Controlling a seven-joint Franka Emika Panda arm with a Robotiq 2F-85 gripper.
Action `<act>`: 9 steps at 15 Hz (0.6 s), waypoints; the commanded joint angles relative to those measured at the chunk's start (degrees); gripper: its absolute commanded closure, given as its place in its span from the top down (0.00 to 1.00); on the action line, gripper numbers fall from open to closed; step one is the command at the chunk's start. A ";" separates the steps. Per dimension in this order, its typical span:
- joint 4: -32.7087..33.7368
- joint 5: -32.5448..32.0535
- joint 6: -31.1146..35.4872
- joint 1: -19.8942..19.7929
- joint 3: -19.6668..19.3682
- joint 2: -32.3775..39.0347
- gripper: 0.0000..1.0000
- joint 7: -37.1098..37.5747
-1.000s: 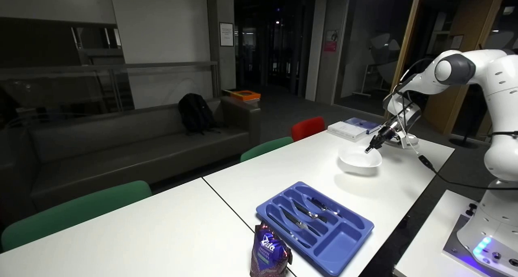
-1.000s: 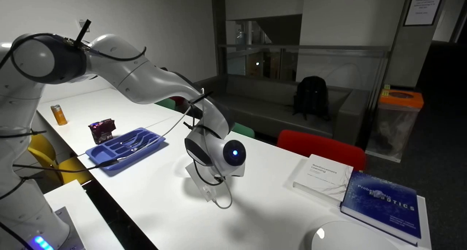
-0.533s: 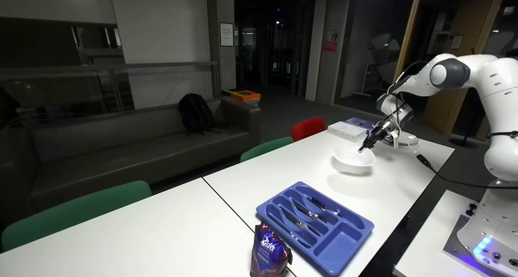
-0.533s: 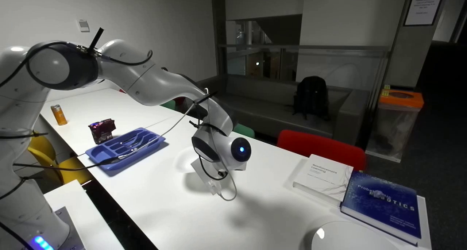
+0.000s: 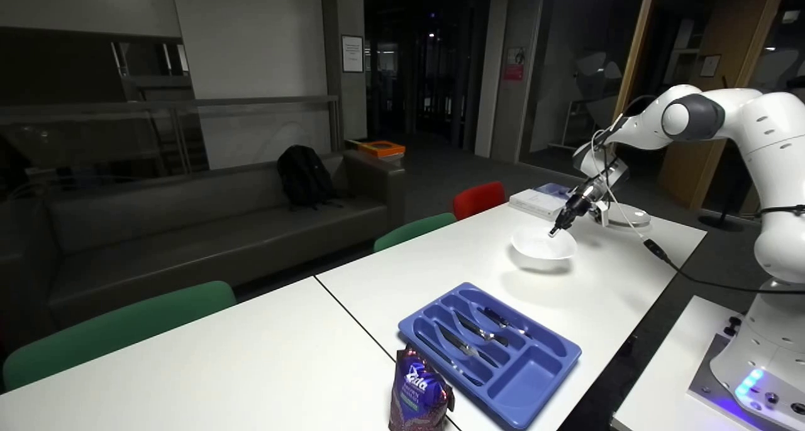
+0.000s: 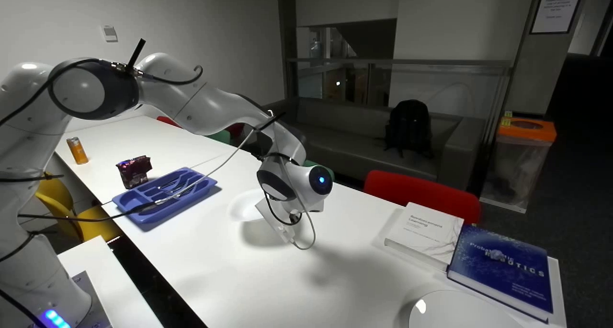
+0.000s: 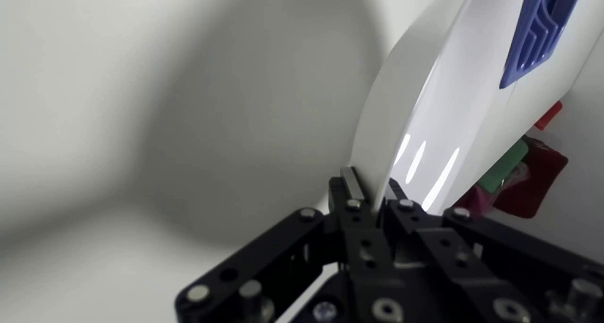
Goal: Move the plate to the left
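The white plate (image 5: 542,248) has raised sides and looks deep, like a bowl. It hangs tilted a little above the table, with a shadow below it. In an exterior view it is partly hidden (image 6: 244,207) behind the wrist. My gripper (image 5: 555,231) reaches its near rim. In the wrist view the fingertips (image 7: 371,178) are closed on both sides of the plate's wall (image 7: 401,92). The gripper's fingers are hidden behind the wrist in an exterior view.
The blue cutlery tray (image 5: 534,371) and a purple bag (image 5: 418,393) stand farther from that camera. A can (image 6: 77,151) stands beyond the bag. Another round white dish (image 6: 462,313) lies near the white book (image 6: 424,232) and the blue book (image 6: 500,270). A cable (image 5: 692,279) hangs from the arm.
My gripper and the plate have moved together, away from the robot base and toward the sofa side. The plate stays held above the table. Tray, bag and books have not moved.
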 commanded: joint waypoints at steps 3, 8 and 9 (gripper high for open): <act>0.24 -1.43 0.56 -0.33 0.75 0.35 0.08 0.23; 0.24 -1.45 0.69 -0.36 0.78 1.01 0.08 0.21; 0.24 -1.45 0.69 -0.36 0.78 1.02 0.08 0.21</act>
